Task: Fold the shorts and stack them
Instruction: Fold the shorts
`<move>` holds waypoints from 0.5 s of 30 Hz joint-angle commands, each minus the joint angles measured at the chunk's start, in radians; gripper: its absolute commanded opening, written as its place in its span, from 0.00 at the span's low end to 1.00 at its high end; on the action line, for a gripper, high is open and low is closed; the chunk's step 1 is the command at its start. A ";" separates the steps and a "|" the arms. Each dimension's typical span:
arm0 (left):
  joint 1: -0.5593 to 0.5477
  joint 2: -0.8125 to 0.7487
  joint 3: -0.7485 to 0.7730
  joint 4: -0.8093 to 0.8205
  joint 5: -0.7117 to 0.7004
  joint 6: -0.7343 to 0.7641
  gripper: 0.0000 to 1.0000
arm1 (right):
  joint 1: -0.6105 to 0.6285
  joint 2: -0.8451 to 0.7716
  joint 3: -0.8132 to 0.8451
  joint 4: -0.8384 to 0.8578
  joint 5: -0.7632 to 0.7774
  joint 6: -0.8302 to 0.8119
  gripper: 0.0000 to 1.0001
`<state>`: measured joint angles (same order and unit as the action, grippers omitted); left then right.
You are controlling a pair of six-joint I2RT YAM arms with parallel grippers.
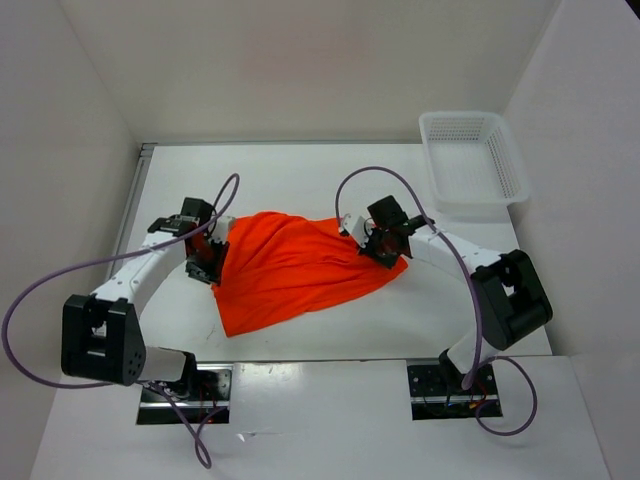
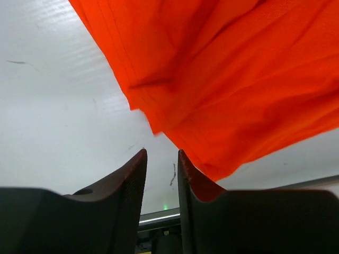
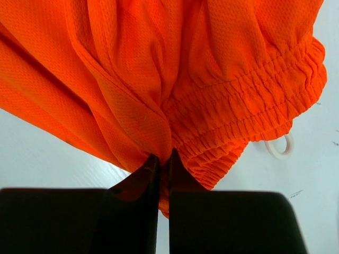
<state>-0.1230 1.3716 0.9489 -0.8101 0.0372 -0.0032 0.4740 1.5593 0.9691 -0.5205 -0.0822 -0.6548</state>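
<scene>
The shorts (image 1: 295, 270) lie bunched on the table (image 1: 300, 180) between both sets of jaws. The right gripper (image 3: 161, 159) has its jaws closed tight on a fold of orange fabric beside the elastic waistband (image 3: 249, 106), where a loop of white drawstring (image 3: 279, 148) peeks out. The left gripper (image 2: 161, 153) has its jaws narrowly parted with only table showing between them, the shorts' edge just ahead. The white mesh basket (image 1: 510, 165) stands well beyond the right jaws, apart from the shorts

Bright, even white light, faint shadows, left wrist view slightly blurred
</scene>
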 commanded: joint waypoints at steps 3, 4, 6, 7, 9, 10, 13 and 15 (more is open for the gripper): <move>0.048 -0.068 0.002 -0.012 0.116 0.003 0.37 | -0.005 -0.073 -0.026 -0.006 0.015 -0.054 0.00; 0.080 -0.068 0.037 -0.012 0.165 0.003 0.39 | -0.005 -0.073 -0.026 -0.006 0.015 -0.054 0.00; 0.108 -0.040 0.066 0.012 0.203 0.003 0.42 | -0.005 -0.073 -0.026 -0.006 0.015 -0.054 0.00; 0.118 -0.004 0.076 0.022 0.231 0.003 0.42 | -0.005 -0.073 -0.026 -0.006 0.006 -0.054 0.00; 0.118 0.050 0.087 0.022 0.231 0.003 0.42 | -0.005 -0.073 -0.026 -0.006 0.006 -0.054 0.00; 0.118 0.114 0.087 0.031 0.231 0.003 0.42 | -0.005 -0.064 -0.026 -0.006 0.006 -0.063 0.00; 0.128 0.226 0.100 0.002 0.308 0.003 0.40 | -0.005 -0.064 -0.026 -0.006 0.006 -0.063 0.00; 0.128 0.241 0.100 -0.009 0.317 0.003 0.40 | -0.005 -0.064 -0.017 -0.006 0.006 -0.063 0.00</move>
<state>-0.0013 1.5894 1.0382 -0.7856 0.2726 -0.0040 0.4732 1.5185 0.9474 -0.5213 -0.0784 -0.7013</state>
